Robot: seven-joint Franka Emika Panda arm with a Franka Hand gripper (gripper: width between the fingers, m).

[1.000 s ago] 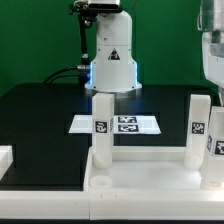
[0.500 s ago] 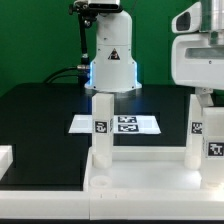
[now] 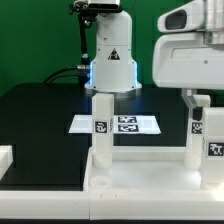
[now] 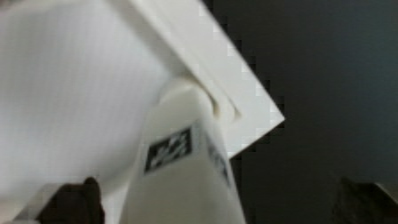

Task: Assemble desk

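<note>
Gripper [image 4: 217,203] farther toward exterior view's left than before; fingers [image 4: 71,205] open either side of leg [image 4: 178,165].

Legs [image 3: 101,125] stand upright at the corners of the desk [image 3: 140,176] — behind them the marker board [image 3: 127,124] lies on the table [image 3: 40,120].

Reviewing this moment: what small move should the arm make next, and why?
Probably turn the open gripper back around the leg, to grip it again and screw it in further. Its fingers stand wide apart on either side of that leg, not touching it, and the leg stands upright on its own at a corner of the desk top.
</note>
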